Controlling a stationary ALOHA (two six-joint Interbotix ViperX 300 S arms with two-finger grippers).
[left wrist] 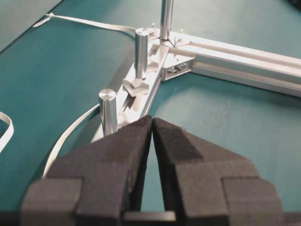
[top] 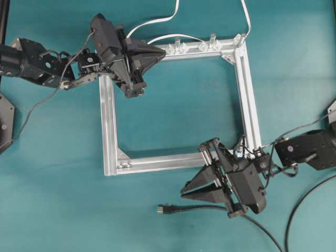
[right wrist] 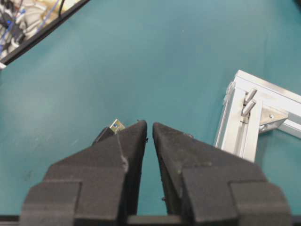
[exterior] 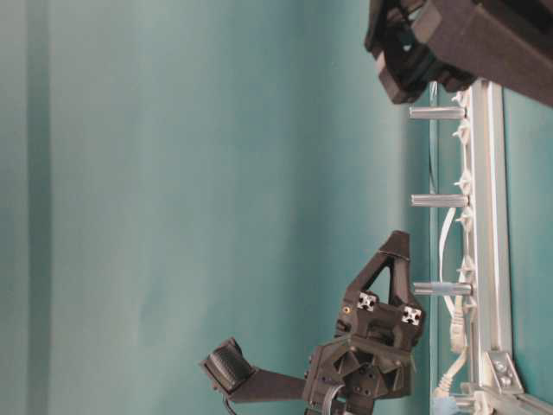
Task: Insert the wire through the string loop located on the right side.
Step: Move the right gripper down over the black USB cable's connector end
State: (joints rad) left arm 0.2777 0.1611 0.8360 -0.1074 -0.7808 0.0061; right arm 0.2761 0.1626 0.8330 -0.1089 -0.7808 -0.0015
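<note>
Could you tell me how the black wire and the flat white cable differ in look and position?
The wire is round and black, lying outside the aluminium frame along its bottom side; the white cable is a flat ribbon running past the top side. The wire's plug lies free beside the right gripper. Both rest on the teal table.

Both arms are matte black throughout. The left arm [top: 37,62] has a cylindrical segment joined to boxy servo housings, with small silver screws and a thin black cable looping along its side. The left gripper [top: 163,51] ends in two wedge-shaped fingers [left wrist: 127,146] faced with dark, finely textured foam pads, carried on a triangular open-frame bracket. The right arm [top: 307,149] shows the same blocky housings and trailing black cables. The right gripper [top: 184,191] has matching tapered fingers [right wrist: 124,146]. From table level, the left gripper's carriage shows two white-marked square fittings and a knurled round part.
</note>
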